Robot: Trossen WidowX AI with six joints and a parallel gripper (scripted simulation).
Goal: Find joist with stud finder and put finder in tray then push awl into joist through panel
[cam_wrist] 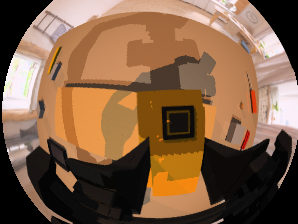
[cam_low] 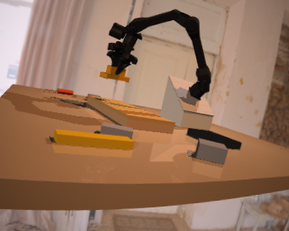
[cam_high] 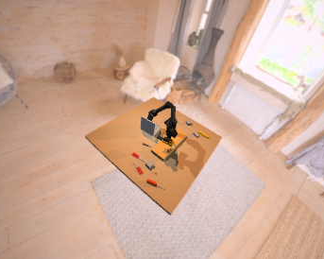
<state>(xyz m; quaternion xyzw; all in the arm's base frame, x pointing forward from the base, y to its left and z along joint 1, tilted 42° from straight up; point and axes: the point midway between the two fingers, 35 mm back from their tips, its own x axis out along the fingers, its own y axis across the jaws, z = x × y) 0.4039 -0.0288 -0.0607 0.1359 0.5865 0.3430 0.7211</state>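
Observation:
The yellow stud finder [cam_low: 115, 74] [cam_wrist: 172, 147] is held level, with its dark square display facing the wrist camera. My gripper [cam_low: 118, 70] [cam_wrist: 172, 139] is shut on it. The floor panel [cam_low: 152, 120] [cam_wrist: 82, 112] [cam_high: 160, 151] is a raised, light wooden slab. The stud finder hangs in the air above its far part in the exterior view, with a gap below. An orange-handled tool with a thin dark shaft [cam_high: 151, 182] lies near the table's front corner; I cannot tell whether it is the awl. I cannot make out the tray for certain.
A pale box with a sloped face [cam_high: 148, 126] [cam_low: 169, 104] stands beside the panel. Red-handled tools [cam_high: 139, 170] and a grey block [cam_high: 150, 165] lie on one side. A yellow bar [cam_low: 93, 139], a grey block [cam_low: 211, 152] and a black bar [cam_low: 214, 138] lie on the other.

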